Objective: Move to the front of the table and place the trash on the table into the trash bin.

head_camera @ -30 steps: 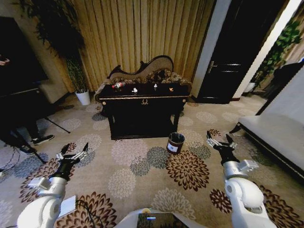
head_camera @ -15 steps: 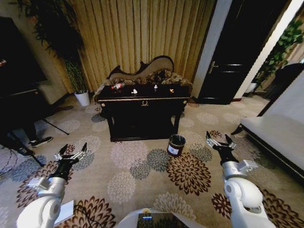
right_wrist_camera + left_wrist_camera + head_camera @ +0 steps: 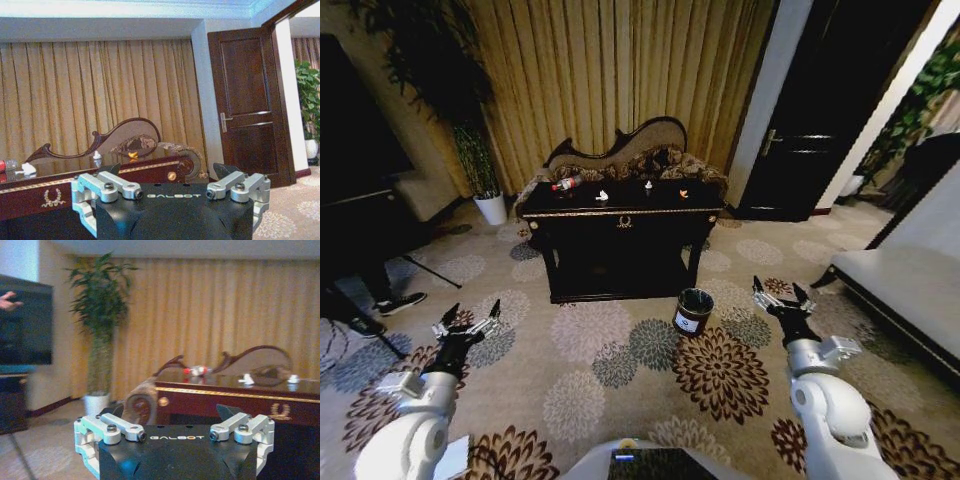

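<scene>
- Across the carpet from me, the black console table (image 3: 623, 212) stands well apart; I judge the approach unfinished.
- On its top lie the red-labelled bottle (image 3: 566, 183), crumpled paper (image 3: 603, 196) and small scraps (image 3: 683, 192); nothing binned yet.
- Beside the table's right leg sits the trash bin (image 3: 692, 311), its white label unreadable.
- Low at my sides, left gripper (image 3: 466, 325) and right gripper (image 3: 779, 298) have fingers spread, empty; "GALBOT" shows on both wrists.

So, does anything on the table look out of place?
Yes. A bottle lies on its side at the left end of the table, with small scraps scattered along the top. The trash bin stands upright.
</scene>
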Controlling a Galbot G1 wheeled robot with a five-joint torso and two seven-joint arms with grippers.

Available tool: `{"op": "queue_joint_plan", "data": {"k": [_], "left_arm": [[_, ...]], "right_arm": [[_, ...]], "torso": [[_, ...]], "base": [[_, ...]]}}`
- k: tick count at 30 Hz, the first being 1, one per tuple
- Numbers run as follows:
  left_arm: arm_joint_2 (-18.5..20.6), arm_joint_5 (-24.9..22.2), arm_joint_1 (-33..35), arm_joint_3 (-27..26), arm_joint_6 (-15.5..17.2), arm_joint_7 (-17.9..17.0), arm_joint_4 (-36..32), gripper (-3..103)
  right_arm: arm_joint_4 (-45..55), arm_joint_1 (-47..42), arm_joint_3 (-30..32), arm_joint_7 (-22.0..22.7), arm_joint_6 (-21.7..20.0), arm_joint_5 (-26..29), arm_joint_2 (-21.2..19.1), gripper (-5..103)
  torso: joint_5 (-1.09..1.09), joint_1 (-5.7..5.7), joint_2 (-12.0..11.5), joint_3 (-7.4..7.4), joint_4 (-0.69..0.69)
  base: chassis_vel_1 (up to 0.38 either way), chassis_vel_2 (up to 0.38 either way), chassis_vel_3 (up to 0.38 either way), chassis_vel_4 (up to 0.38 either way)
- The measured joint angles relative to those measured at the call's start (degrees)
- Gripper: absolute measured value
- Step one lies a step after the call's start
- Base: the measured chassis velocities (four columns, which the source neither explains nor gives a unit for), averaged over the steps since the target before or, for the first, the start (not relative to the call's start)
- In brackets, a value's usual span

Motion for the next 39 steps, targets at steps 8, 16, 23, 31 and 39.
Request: {"op": "queue_joint_plan", "data": {"k": [8, 16, 23, 31, 39], "left_arm": [[-0.2, 2.5, -0.4, 0.2, 0.6, -2.7, -0.6, 100], [-0.3, 3.0, -0.1, 0.4, 0.6, -2.2, -0.4, 100], [-0.4, 3.0, -0.1, 0.5, 0.6, -1.9, -0.4, 100], [-0.4, 3.0, 0.0, 0.5, 0.5, -1.0, -0.5, 100], [-0.8, 3.0, 0.1, 0.7, 0.5, -0.5, -0.6, 100]], "right_arm": [[0.1, 0.9, -0.3, 0.0, -1.3, 0.5, 1.0, 100], [0.3, 1.0, -0.5, 0.0, -1.4, 0.3, 1.3, 100], [0.3, 1.0, -0.6, 0.0, -1.4, 0.3, 1.6, 100], [0.2, 1.4, -0.8, 0.0, -1.4, 0.3, 1.7, 100], [0.1, 1.4, -1.1, 0.0, -1.4, 0.2, 2.0, 100]], "torso": [[0.0, 0.01, 0.0, 0.01, 0.0], [-0.01, 0.01, 0.0, 0.01, 0.01], [0.0, 0.0, 0.0, 0.01, 0.0], [0.0, 0.01, 0.0, 0.01, 0.0], [0.0, 0.01, 0.0, 0.01, 0.0]], "base": [[-0.106, 0.105, 0.11, -0.097], [-0.115, 0.104, 0.098, -0.112], [-0.106, 0.106, 0.115, -0.106], [-0.114, 0.107, 0.108, -0.102], [-0.108, 0.106, 0.101, -0.108]]}}
